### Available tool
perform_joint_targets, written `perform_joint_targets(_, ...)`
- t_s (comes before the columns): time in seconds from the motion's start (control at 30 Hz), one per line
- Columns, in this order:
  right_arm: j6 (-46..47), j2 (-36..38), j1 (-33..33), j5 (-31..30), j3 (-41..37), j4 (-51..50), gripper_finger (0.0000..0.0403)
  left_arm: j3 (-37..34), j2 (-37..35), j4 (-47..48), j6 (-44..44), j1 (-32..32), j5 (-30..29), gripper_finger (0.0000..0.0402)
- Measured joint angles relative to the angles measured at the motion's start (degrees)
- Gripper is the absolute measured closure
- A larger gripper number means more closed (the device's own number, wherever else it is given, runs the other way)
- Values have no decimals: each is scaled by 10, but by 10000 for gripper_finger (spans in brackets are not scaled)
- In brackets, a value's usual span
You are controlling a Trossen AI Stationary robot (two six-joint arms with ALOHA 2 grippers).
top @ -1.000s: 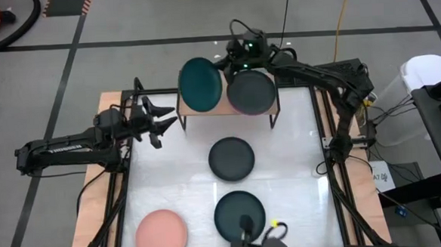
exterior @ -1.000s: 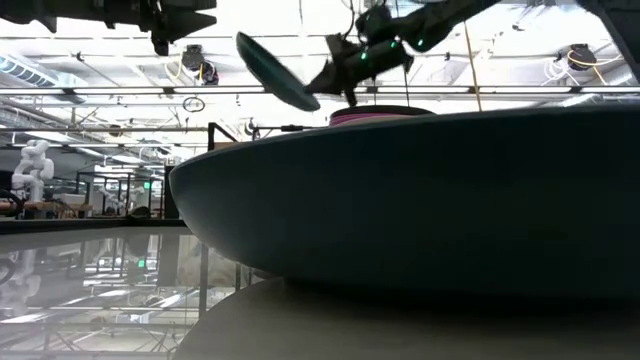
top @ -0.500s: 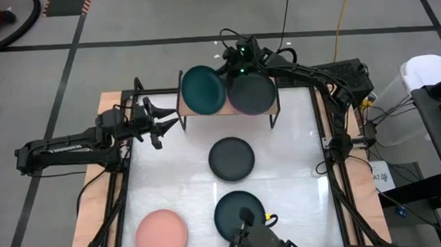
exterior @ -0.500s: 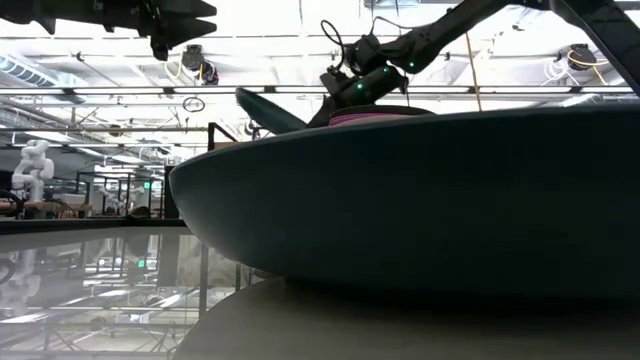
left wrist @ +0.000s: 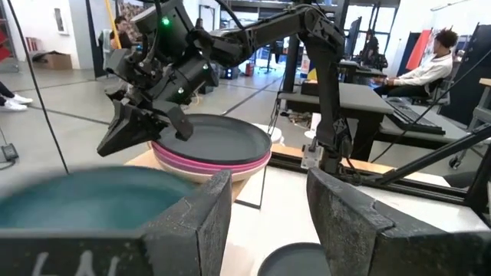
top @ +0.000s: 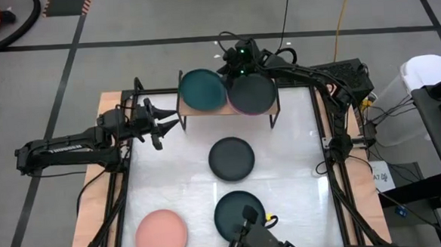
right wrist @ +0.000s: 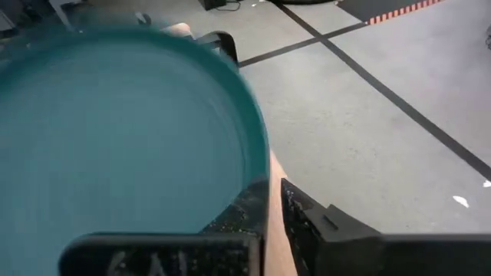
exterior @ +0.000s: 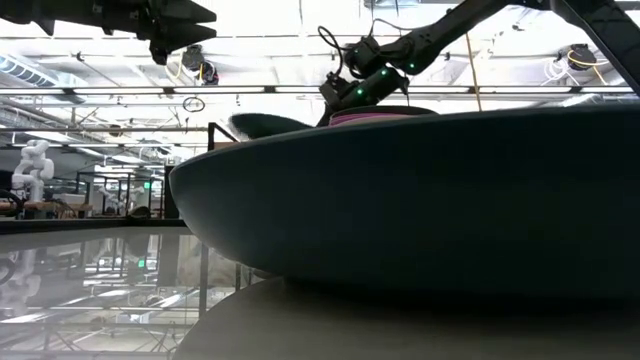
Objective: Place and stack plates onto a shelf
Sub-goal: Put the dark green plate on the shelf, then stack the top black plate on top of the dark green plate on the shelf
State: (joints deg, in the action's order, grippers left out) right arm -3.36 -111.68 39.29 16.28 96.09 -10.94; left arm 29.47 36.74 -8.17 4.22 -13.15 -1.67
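Left gripper [top: 160, 124] idle over the table's [top: 170, 171] left edge, jaws spread, pinching nothing. Pink plate [top: 161, 234] near front left. Teal plate [top: 204, 91] on the shelf's [top: 183, 111] left half, rim pinched by right gripper [top: 229, 68]. Beside it a stack [top: 251, 94], dark on top, count hidden. Two dark plates [top: 231, 158] below; nearest half-covered.

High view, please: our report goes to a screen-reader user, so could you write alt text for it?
Seen from above, the right gripper holds a teal plate on the wooden shelf beside a stack of plates. The left gripper waits open at the table's left; two dark plates and a pink plate remain on the table.
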Motion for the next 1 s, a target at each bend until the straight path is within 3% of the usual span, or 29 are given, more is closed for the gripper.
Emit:
perform_joint_targets(0.33,-3,11,-1,6,-1,21,325,0,0,11,10,0,0,227)
perform_joint_targets(0.53,-32,94,-8,86,-1,11,320,0,18,65,24,5,-1,227)
perform_joint_targets(0.8,-87,246,-70,107,-7,-95,323,0,169,31,-43,66,-5,227)
perform_joint_targets(1.0,-107,365,-144,74,-110,-81,323,49,316,12,-126,126,-10,227)
